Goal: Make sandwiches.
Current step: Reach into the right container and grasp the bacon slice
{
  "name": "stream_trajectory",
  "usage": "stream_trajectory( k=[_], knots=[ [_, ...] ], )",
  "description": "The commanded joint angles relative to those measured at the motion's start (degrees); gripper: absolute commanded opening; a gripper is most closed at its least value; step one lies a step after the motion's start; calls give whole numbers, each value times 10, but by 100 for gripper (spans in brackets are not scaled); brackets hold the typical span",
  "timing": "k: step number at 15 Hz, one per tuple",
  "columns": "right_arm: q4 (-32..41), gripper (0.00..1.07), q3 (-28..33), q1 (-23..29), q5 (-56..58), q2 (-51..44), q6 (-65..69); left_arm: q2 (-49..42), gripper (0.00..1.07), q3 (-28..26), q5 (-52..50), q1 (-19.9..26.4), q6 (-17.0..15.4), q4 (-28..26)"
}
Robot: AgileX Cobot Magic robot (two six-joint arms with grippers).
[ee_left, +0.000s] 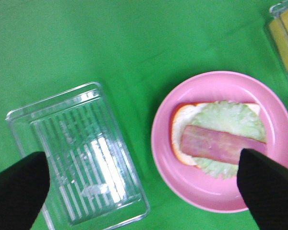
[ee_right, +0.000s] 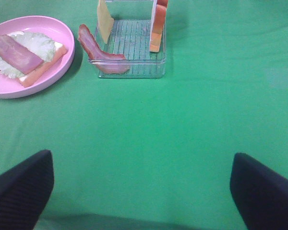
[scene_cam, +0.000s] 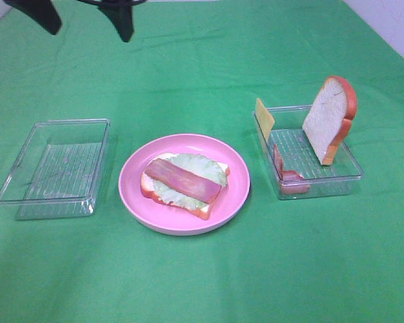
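Jaws of both arms wide and empty, the half-built bread-lettuce-bacon sandwich (scene_cam: 184, 182) sits on the round pink plate (scene_cam: 237, 192) mid-way across the green table (scene_cam: 202, 282); the yellow cheese square (scene_cam: 263, 118) leaning in the right-hand clear plastic tray (scene_cam: 337, 176) looks next, best pinched by its top edge and laid flat.

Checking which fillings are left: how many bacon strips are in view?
2. One bacon strip lies on the lettuce on the pink plate; the second bacon strip leans against a wall of the right clear tray. No others show, though one could hide under the lettuce.
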Motion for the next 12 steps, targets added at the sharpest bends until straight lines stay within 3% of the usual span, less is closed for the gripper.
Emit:
stream_trajectory(
  k=[1,7,12],
  knots=[
    [-2,95,2,-2,-6,-18,0,-76,101,78,62,38,2,19],
    [-2,95,2,-2,-6,-18,0,-291,101,331,61,162,11,45],
    [-2,95,2,-2,-6,-18,0,-466,101,496,49,179,10,46]
  ],
)
